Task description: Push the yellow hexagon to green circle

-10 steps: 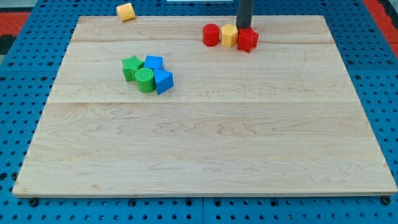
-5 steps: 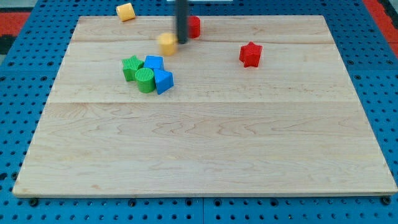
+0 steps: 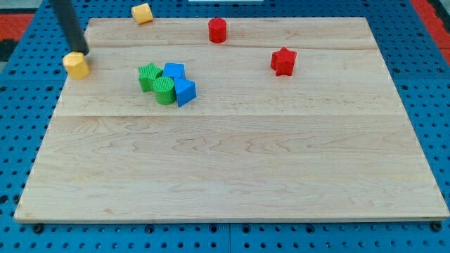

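Note:
The yellow hexagon (image 3: 76, 65) sits at the left edge of the wooden board (image 3: 232, 140), near the view's top. My tip (image 3: 82, 53) rests right at its upper right side, touching or nearly so. The green circle (image 3: 164, 90) lies well to the right of the hexagon, in a tight cluster with a green star (image 3: 148, 76) and two blue blocks (image 3: 174, 72) (image 3: 185, 92).
A red cylinder (image 3: 218, 30) stands near the board's top edge. A red star (image 3: 283, 62) lies at the upper right. Another yellow block (image 3: 142, 13) sits right at the board's top edge.
My tip swept left across the top of the board, carrying the yellow hexagon from between the red blocks to the left edge. The red cylinder and red star were knocked apart.

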`<state>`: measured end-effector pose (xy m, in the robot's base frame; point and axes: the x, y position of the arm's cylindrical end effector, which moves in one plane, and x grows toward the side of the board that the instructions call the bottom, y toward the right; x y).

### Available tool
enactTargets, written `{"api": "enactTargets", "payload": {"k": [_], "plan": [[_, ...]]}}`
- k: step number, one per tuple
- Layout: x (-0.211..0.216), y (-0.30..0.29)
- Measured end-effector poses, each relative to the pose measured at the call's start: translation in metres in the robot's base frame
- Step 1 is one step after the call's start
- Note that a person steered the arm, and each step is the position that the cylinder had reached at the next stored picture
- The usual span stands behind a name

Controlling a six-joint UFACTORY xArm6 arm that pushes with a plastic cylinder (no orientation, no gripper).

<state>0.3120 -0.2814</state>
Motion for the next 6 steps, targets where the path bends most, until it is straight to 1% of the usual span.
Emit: {"api": "enactTargets", "payload": {"k": [1,3,4,5,6], "plan": [[0.037,0.043],[0.022,-0.017],[0.076,-0.019],[0.083,0.087],[0.083,0.139]]}}
